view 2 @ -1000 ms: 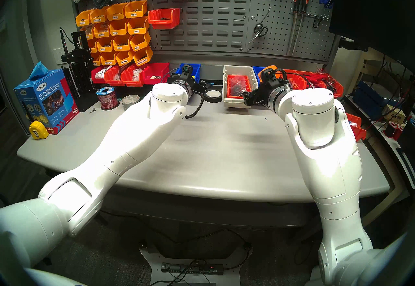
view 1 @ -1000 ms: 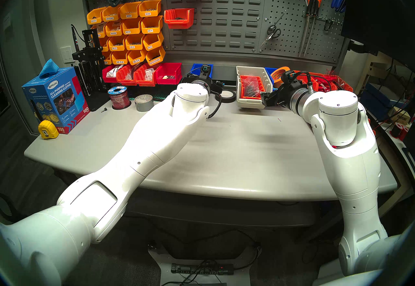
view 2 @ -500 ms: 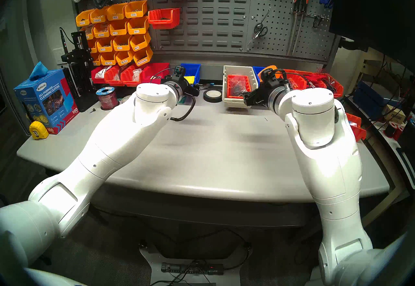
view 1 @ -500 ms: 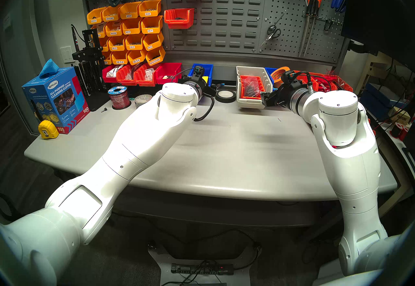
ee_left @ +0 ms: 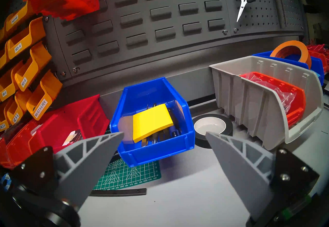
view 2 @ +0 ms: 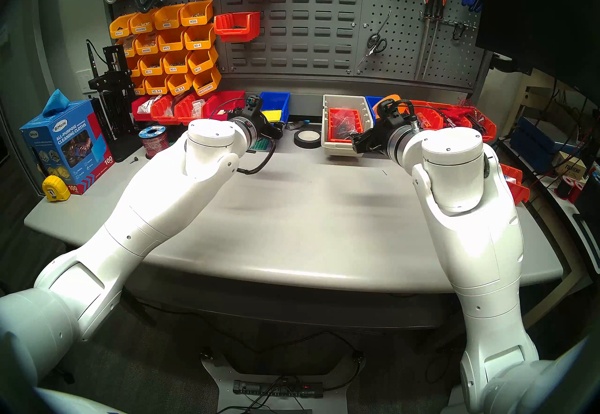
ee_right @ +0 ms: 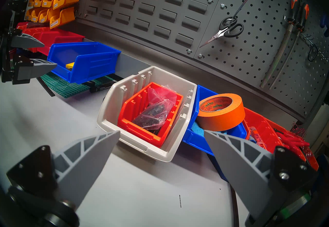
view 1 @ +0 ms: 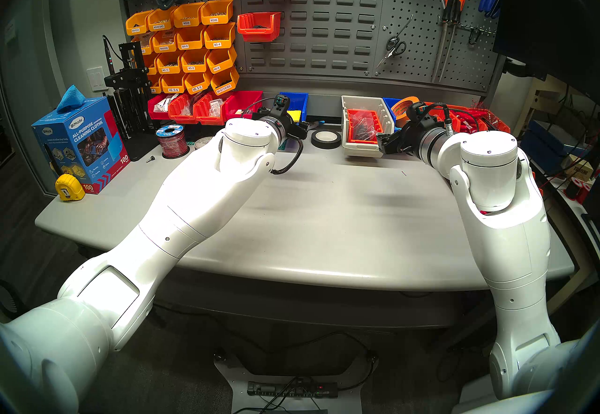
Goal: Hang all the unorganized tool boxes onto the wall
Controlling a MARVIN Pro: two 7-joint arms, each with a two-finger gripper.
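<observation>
"FROGTAPE" on orange tape roll (ee_right: 221,112)

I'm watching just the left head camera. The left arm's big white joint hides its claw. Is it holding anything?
Observer: No. The left wrist camera shows the left claw open and empty, just short of the blue bin.
Visitor: What's under the yellow pad in it?
Observer: Dark pen-like items; I cannot tell exactly what they are.
Visitor: And the other blue bin, behind the beige bin?
Observer: The right wrist camera shows an orange tape roll in it, with a blue cloth under the roll's edge.
</observation>
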